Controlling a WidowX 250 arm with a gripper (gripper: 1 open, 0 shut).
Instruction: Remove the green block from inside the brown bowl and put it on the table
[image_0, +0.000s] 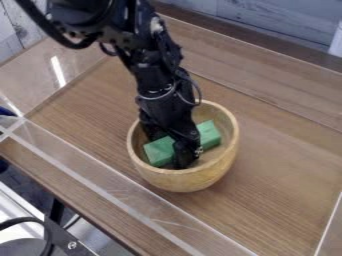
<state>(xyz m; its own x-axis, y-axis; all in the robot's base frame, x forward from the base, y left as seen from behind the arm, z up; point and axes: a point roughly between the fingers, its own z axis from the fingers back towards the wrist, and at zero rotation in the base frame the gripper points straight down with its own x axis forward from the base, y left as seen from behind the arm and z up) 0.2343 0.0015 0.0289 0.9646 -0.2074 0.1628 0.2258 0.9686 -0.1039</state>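
Observation:
The brown bowl (214, 165) sits near the table's (94, 110) centre. Inside it lies the green block (162, 150), slanting from lower left up to upper right, with its far end (209, 132) showing beyond the arm. My gripper (183, 146) reaches straight down into the bowl from the black arm at the upper left. Its dark fingers (187, 152) stand open over the block's middle, one on each side, and hide that part of it. Whether the fingers touch the block I cannot tell.
Low clear acrylic walls (80, 160) run along the table's front and left edges. A pale wall lies behind the far edge. Bare wood surrounds the bowl on its left, front and right.

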